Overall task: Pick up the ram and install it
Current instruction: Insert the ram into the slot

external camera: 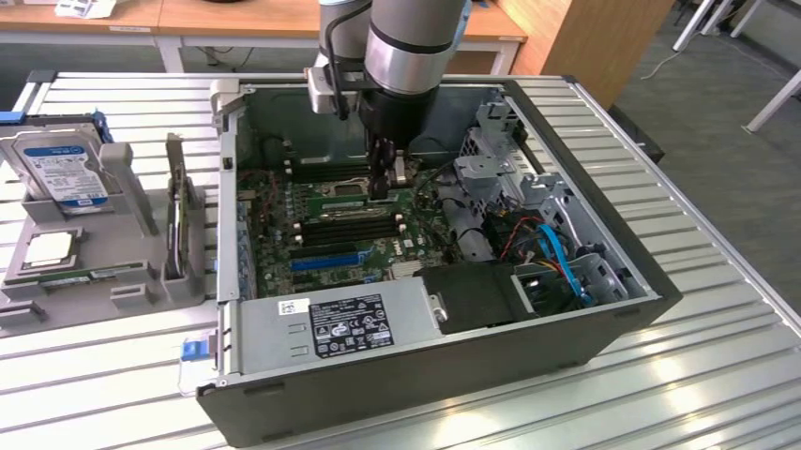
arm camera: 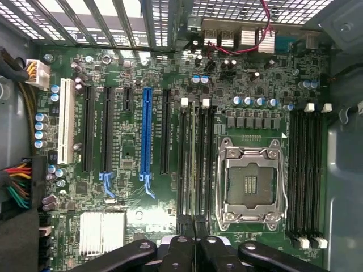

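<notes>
"One ram (arm camera: pixel 193 164) was what we saw from the wrist view: edge-on, upright along the black memory slots (arm camera: pixel 205 164), just beside the CPU socket (arm camera: pixel 249 184)."

"Did we see the grip there?"

"We did. The fingers (arm camera: pixel 180 252) were pressed together on its thin edge. Whether it sat home in a slot, we could not tell."

"From the exterior view we saw the gripper (external camera: pixel 386 183) deep inside the computer case (external camera: pixel 501 375), the arm (external camera: pixel 414 47) upright above it, and a hard drive (external camera: pixel 60 169) well apart, towards the exterior view's left."
</notes>
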